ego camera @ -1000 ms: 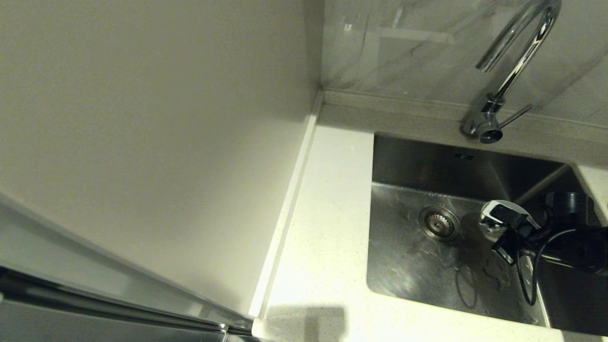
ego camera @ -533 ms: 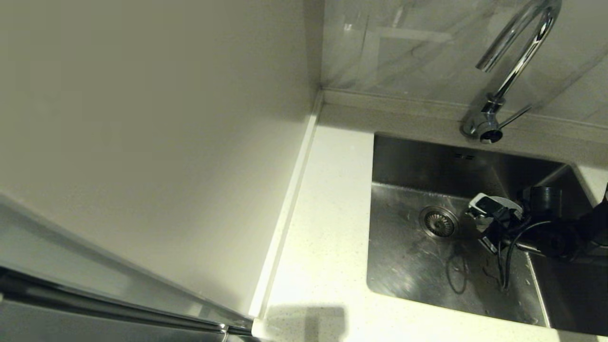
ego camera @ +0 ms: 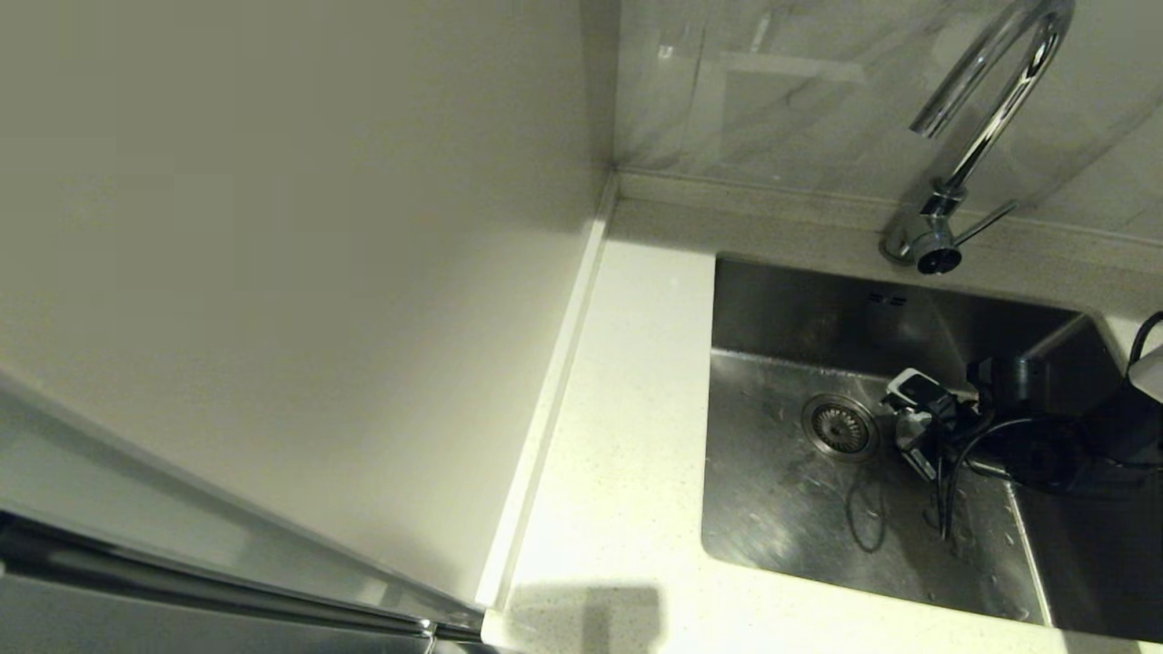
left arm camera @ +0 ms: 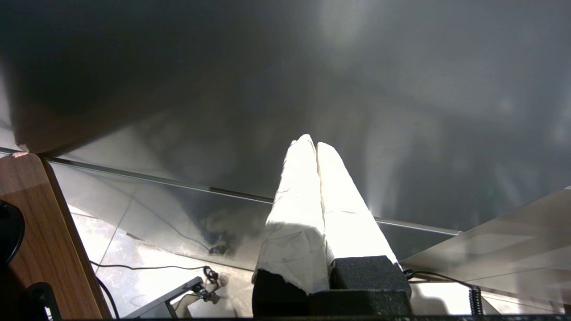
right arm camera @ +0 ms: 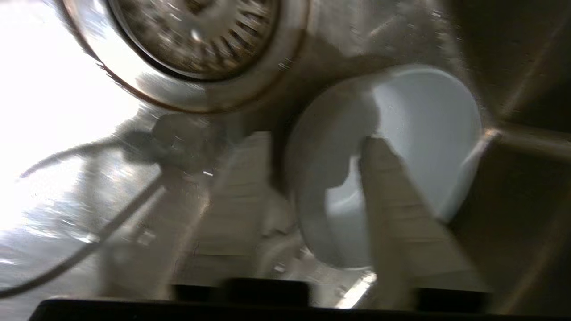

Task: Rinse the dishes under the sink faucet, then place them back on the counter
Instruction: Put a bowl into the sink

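**A:** What's the room like from the head view?

**B:** A kitchen corner. The white speckled counter (ego camera: 627,436) runs along a plain off-white wall panel (ego camera: 291,254), with marbled tile behind. The steel sink (ego camera: 781,518) is set into it, its drain (ego camera: 839,427) near the middle, and the chrome faucet (ego camera: 981,118) arches over the back edge. No water is running that I can see. My right gripper (ego camera: 909,427) is down inside the sink, just beside the drain, arm and cable trailing off to the right. No bowls stand on the part of the counter in view.

**A:** And your left wrist view?

**B:** My left gripper (left arm camera: 312,147) is parked away from the sink, its 2 padded fingers pressed together with nothing between them. Beyond it I see a dark glossy panel, a tiled floor with cables, and a wooden edge.

**A:** The right wrist view?

**B:** Here the sink floor is wet and scuffed. The pale grey-blue bowl (right arm camera: 428,125) lies on it right next to the drain, tipped so its hollow faces me. 1 finger (right arm camera: 392,209) reaches into the hollow; the other sits outside the wall. They straddle the rim, but they are open, not pinching it.

**A:** So how far along are you?

**B:** Early or midway, I'd judge. 1 bowl is in the sink; I can't say whether it has been rinsed. It isn't back on the counter, and the other 2 bowls are nowhere in sight.
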Available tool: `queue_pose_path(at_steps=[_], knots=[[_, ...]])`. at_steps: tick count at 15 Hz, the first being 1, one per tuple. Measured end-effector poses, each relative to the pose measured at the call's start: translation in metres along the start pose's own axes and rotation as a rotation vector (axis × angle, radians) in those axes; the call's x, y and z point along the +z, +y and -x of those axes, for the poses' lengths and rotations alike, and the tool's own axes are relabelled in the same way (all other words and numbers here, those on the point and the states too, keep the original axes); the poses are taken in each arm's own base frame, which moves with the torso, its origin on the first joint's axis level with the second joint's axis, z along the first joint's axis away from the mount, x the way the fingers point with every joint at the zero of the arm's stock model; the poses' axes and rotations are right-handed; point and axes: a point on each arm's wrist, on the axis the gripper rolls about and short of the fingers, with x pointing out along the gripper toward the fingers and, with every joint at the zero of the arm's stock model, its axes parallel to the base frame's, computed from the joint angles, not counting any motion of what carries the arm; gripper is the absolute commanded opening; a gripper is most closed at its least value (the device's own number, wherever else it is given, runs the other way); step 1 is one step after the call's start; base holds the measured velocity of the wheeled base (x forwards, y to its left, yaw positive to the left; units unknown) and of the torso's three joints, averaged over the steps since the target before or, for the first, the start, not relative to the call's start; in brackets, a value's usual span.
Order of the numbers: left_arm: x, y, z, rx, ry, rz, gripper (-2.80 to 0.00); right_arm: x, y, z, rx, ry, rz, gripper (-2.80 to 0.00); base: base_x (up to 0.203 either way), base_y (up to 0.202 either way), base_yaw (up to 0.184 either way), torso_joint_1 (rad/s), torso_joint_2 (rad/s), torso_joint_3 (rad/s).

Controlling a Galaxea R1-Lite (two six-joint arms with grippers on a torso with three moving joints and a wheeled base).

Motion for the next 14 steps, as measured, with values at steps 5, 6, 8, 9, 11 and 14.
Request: queue_pose_path(at_steps=[5, 6, 8, 9, 11, 14], knots=[[0.0, 0.0, 0.0, 0.0, -0.001, 0.0, -2.8, 0.006, 0.001, 0.004, 0.001, -0.009, -0.04, 0.0, 0.0, 0.0, 0.0, 0.0, 0.0, 0.0], [0.0, 0.0, 0.0, 0.0, 0.0, 0.0, -2.8, 0.009, -0.002, 0.011, -0.002, -0.012, -0.064, 0.0, 0.0, 0.0, 0.0, 0.0, 0.0, 0.0], [0.0, 0.0, 0.0, 0.0, -0.001, 0.0, -2.8, 0.016, -0.014, 0.033, -0.017, -0.028, -0.13, 0.0, 0.0, 0.0, 0.0, 0.0, 0.0, 0.0], [0.0, 0.0, 0.0, 0.0, 0.0, 0.0, -2.8, 0.018, -0.022, 0.049, -0.016, -0.029, -0.168, 0.0, 0.0, 0.0, 0.0, 0.0, 0.0, 0.0], [0.0, 0.0, 0.0, 0.0, 0.0, 0.0, -2.8, 0.017, -0.042, 0.085, 0.008, -0.011, -0.249, 0.0, 0.0, 0.0, 0.0, 0.0, 0.0, 0.0], [0.0, 0.0, 0.0, 0.0, 0.0, 0.0, -2.8, 0.014, -0.097, 0.15, 0.027, -0.037, -0.367, 0.0, 0.0, 0.0, 0.0, 0.0, 0.0, 0.0]])
